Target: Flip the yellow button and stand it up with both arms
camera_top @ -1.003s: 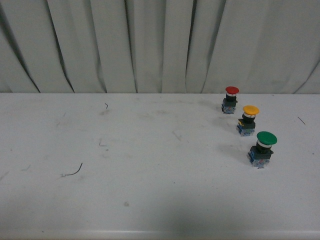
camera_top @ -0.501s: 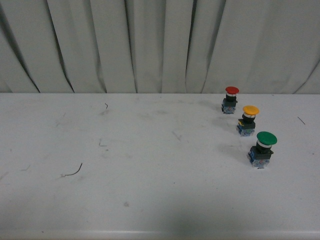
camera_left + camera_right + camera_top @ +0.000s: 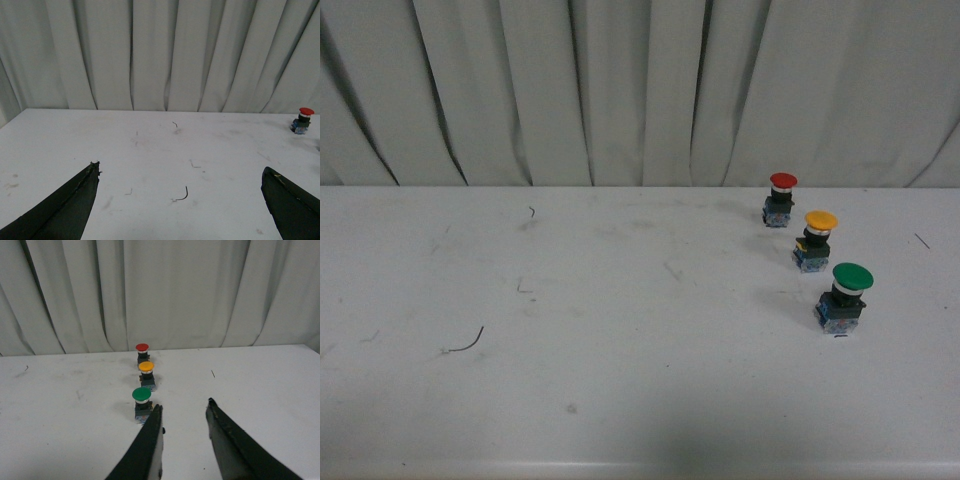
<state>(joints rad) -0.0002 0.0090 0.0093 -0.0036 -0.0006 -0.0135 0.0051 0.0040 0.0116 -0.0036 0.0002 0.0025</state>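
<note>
Yellow button (image 3: 818,238) stands upright on desk (image 3: 620,330) between red button (image 3: 781,197) and green button (image 3: 847,296); left end effector (image 3: 182,172) and right end effector (image 3: 184,407) both open, empty.

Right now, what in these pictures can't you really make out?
- Arms: absent from the front view; each wrist view shows only finger ends, the rest cut off by the picture's edge.
- Yellow button: its blue base is too small and blurred for detail in the front view.
- Red button: tiny in the left wrist view; the other two buttons lie beyond that picture's edge.

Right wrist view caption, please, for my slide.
Open right gripper faces upright green button, yellow button and red button.
</note>
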